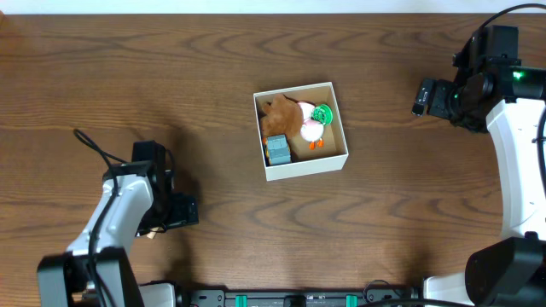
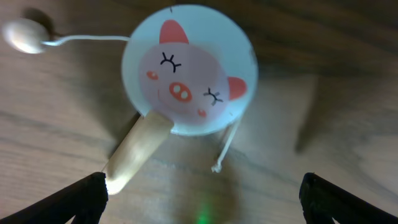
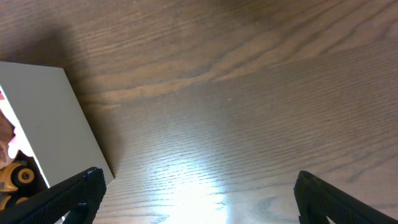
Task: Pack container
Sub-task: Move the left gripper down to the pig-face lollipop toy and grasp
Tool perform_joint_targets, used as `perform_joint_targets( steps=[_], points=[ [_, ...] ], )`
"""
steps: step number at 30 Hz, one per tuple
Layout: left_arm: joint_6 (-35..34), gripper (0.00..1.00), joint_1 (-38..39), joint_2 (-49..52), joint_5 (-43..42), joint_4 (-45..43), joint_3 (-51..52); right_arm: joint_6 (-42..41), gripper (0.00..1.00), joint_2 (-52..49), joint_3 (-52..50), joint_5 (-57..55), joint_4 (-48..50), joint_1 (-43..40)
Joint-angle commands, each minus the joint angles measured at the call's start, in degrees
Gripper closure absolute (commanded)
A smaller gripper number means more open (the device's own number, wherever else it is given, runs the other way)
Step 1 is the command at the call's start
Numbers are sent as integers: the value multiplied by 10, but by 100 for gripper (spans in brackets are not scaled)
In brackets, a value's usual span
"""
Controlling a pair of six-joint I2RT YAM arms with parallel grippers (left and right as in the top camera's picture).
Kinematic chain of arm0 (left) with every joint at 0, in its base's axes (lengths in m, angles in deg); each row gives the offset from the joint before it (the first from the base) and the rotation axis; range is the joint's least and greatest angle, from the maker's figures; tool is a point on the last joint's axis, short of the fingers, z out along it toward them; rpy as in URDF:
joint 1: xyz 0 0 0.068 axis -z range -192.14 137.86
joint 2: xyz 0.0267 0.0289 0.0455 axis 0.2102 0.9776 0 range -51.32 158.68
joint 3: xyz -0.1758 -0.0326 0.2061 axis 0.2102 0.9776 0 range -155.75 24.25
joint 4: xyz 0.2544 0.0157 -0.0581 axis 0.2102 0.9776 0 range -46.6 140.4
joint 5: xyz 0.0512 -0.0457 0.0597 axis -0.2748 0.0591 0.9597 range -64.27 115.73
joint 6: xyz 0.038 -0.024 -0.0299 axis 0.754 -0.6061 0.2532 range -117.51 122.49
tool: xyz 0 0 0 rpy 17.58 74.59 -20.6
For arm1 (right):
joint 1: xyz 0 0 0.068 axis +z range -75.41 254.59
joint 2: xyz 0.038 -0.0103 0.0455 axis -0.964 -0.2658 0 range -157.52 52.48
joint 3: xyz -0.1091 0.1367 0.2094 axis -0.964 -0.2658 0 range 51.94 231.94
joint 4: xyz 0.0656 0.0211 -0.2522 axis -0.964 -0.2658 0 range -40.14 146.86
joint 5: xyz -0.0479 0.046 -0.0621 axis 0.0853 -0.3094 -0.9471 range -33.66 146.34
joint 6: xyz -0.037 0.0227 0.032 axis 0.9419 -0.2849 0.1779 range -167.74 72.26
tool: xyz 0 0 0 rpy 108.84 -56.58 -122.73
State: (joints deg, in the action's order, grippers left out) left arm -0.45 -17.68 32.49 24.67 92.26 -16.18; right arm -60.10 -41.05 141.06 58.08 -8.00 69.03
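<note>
The container [image 1: 305,167], a square white-walled box with a tan inside, sits mid-table and holds a brown plush [image 1: 278,118], a white and green duck toy [image 1: 314,121] and a grey-blue block [image 1: 278,150]. In the left wrist view a small round drum with a pig face [image 2: 189,71], a wooden handle [image 2: 138,149] and a bead on a string [image 2: 23,35] lies on the table. My left gripper [image 2: 202,193] is open just short of it, its left finger by the handle's end. My right gripper [image 3: 196,186] is open and empty over bare wood, right of the container's wall [image 3: 46,121].
The table is dark wood. My left arm [image 1: 128,205] is at the lower left and covers the drum in the overhead view. My right arm [image 1: 512,136] is at the upper right. A yellow-wheeled toy [image 3: 17,177] shows inside the container's edge in the right wrist view.
</note>
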Motion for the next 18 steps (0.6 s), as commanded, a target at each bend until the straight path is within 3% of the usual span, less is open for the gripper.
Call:
perform_joint_targets(
  steps=[1,3,8,16,18],
  points=[
    [1,1,-3,33,16,-16,8,9,1,-3,0,2,2,-1],
    [1,0,-3,55,15,-33,8,9,1,-3,0,2,2,-1],
    [1,10,-3,93,15,-50,8,9,1,-3,0,2,1,-1],
    [1,40,-3,101,15,-64,8,11,1,-3,0,2,1,-1],
    [1,43,-3,101,15,-68,8,11,1,-3,0,2,1,-1]
  ],
)
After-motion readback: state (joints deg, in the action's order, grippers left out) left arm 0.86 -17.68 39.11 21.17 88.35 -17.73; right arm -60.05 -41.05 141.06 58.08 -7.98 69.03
